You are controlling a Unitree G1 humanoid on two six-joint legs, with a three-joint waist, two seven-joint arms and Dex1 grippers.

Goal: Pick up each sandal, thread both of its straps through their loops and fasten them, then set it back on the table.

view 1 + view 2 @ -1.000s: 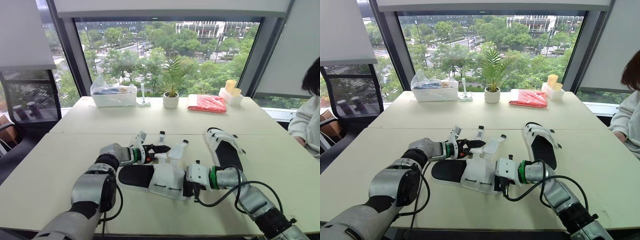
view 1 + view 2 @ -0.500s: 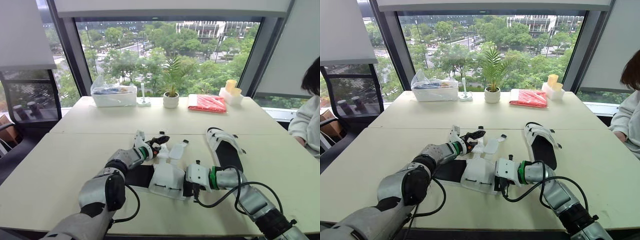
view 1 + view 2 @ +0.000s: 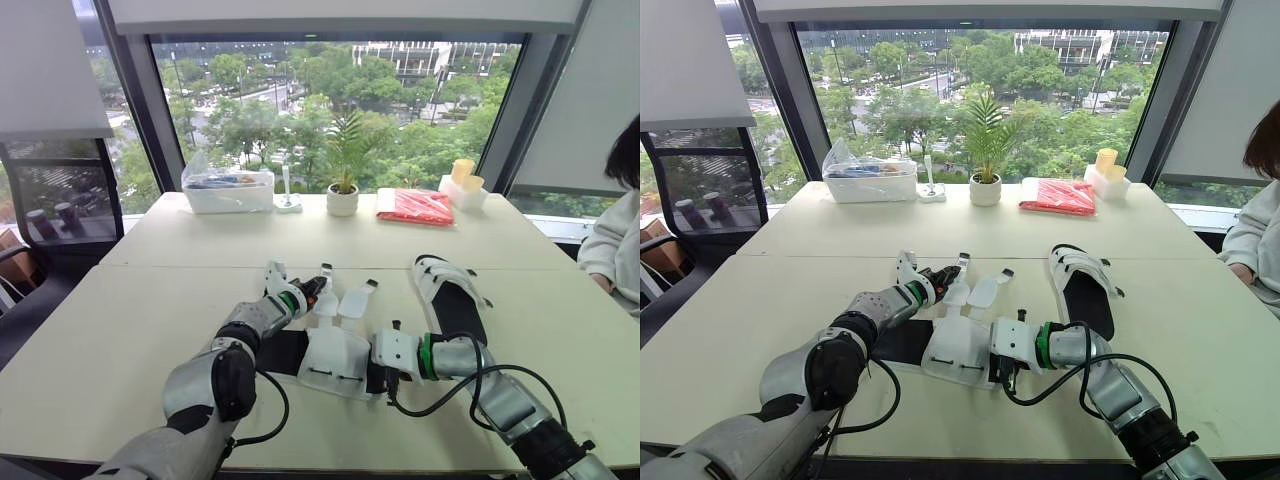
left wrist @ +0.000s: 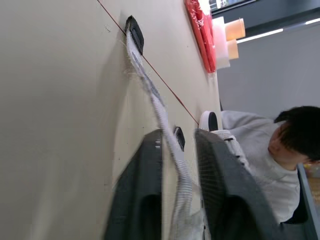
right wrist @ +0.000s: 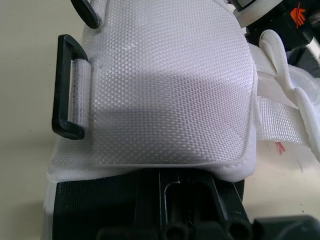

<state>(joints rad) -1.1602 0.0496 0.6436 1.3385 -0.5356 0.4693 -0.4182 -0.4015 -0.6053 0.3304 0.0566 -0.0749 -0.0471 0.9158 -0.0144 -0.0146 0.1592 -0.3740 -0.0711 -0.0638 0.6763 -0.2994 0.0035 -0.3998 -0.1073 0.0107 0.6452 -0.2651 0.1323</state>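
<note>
Right gripper is clamped on the near sandal, flat on the table. Left gripper sits at its strap, 11 o'clock off the upper, can't tell if it's pinching. Second sandal lies at 2 o'clock.
</note>
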